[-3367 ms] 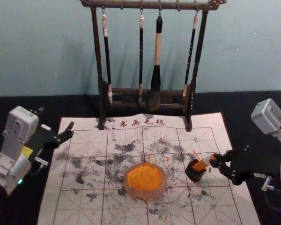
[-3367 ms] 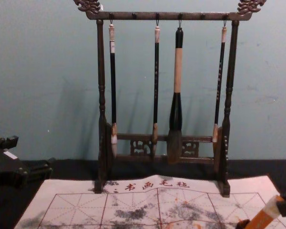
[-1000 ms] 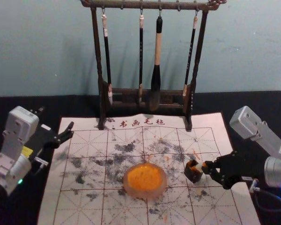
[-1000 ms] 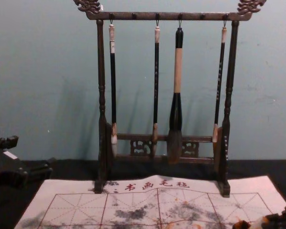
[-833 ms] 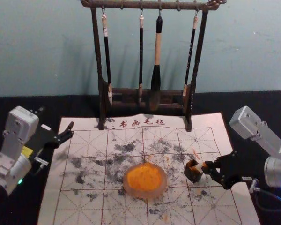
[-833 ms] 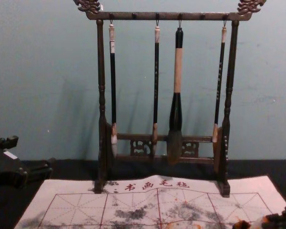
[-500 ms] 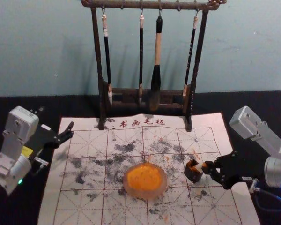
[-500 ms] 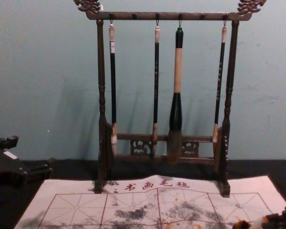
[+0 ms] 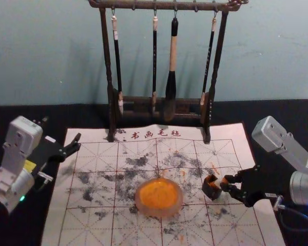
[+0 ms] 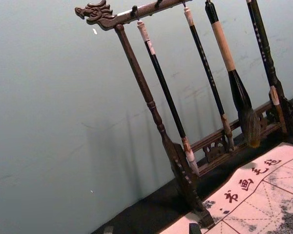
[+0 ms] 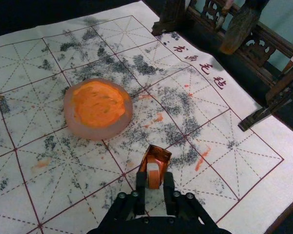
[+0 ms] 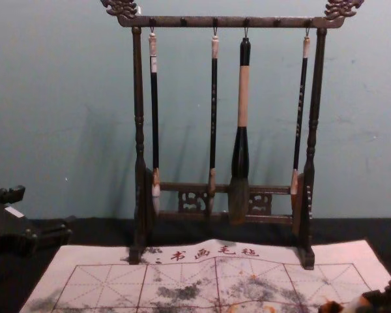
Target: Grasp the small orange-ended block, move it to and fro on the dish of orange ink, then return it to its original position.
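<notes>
The small block (image 11: 153, 179), squared and orange-smeared, sits partly in the dark, glossy box (image 11: 159, 154), between the parted tips of the right tool (image 11: 155, 177), its long axis pointing back toward that nearer arm. Looks put back to me; a straight retreat seems wanted. Leftward of that tool lies the round, frosted dish (image 11: 78, 130); farther left, the idle left tool (image 9: 61, 128) gapes.

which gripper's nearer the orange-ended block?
Right. The right gripper is at the block, fingers on either side of it; the left gripper is well away, by the mat's left edge.
</notes>
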Motion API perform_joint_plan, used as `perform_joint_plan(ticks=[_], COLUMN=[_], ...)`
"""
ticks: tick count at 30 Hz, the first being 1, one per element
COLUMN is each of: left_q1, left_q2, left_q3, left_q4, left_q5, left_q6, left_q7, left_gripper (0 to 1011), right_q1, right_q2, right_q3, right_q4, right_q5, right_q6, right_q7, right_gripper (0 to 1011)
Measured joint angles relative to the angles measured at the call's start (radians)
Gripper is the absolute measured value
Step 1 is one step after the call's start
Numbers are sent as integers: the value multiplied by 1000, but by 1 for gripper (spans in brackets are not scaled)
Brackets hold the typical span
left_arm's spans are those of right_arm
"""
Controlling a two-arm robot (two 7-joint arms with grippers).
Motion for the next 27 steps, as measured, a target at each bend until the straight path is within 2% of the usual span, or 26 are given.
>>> perform_joint_plan(ticks=[5, 6, 7, 16, 27], left_q1=[0, 0, 0, 0, 0], left_q2=[0, 0, 0, 0, 0], left_q3=[0, 0, 0, 0, 0], left_q4=[0, 0, 0, 0, 0], left_q5=[0, 0, 0, 0, 0], left_q6=[0, 0, 0, 0, 0], left_q7=[0, 0, 0, 0, 0], left_gripper=[1001, 1001, 1001, 1001, 1001], right_q1=[0, 0, 0, 0, 0], right_q2=[0, 0, 0, 0, 0], right_q3=[0, 0, 0, 0, 0], right_q4=[0, 0, 0, 0, 0], right_q5=[0, 0, 0, 1, 1], right_q6=[0, 0, 0, -1, -1], right_q7=[0, 0, 0, 0, 0], right_gripper=[313, 378, 378, 682, 981])
